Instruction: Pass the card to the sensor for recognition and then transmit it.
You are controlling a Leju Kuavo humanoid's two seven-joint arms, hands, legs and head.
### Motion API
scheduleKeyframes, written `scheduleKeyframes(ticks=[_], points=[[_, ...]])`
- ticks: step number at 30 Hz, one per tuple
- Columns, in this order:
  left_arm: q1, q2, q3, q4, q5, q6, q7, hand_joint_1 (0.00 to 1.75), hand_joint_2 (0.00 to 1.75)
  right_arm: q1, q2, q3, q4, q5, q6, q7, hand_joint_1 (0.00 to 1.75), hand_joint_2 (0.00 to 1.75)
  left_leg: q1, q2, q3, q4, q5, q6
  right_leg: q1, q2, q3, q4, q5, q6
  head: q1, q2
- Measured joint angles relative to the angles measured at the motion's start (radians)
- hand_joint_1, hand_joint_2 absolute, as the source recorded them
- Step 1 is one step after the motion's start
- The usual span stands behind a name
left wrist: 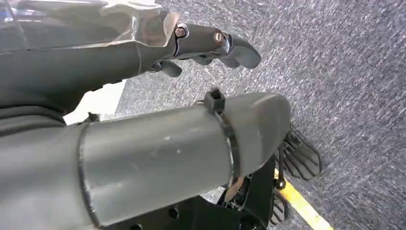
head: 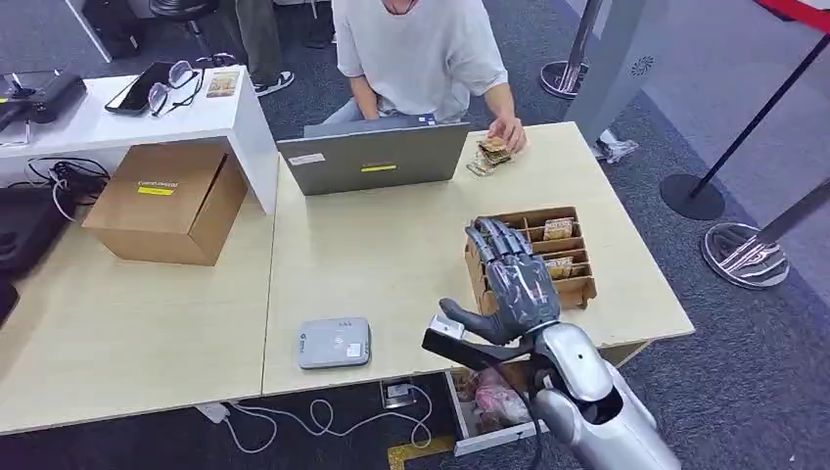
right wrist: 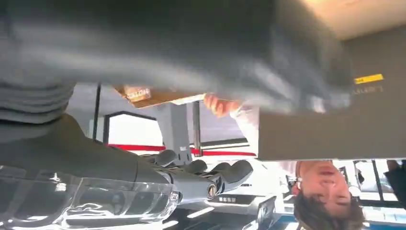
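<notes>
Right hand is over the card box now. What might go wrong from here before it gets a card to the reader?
1. The right hand hovers open over the wooden card box; its narrow slots could make it snag a divider or lift several cards.
2. The box sits near the table edge, so a push may slide it off.
3. The card reader lies across the table; a loosely held card could drop on the way.

Bright even indoor light; right wrist view blurred (backlit glare).
</notes>
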Motion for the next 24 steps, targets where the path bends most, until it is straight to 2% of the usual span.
scheduleKeyframes(ticks=[9,24], points=[[0.008,-0.020,0.000,-0.038,0.003,-0.006,-0.001,0.00,0.00,-0.001,-0.009,-0.001,0.040,0.037,-0.017,0.034,0.00,1.75,0.000,0.000,0.000,0.000,0.000,0.000,0.000,0.000,0.000,0.000,0.000,0.000,0.000,0.000],[0.011,-0.023,0.000,-0.048,0.011,-0.003,-0.001,0.00,0.00,-0.070,-0.016,0.006,0.168,0.024,-0.001,0.035,0.00,1.75,0.000,0.000,0.000,0.000,0.000,0.000,0.000,0.000,0.000,0.000,0.000,0.000,0.000,0.000]])
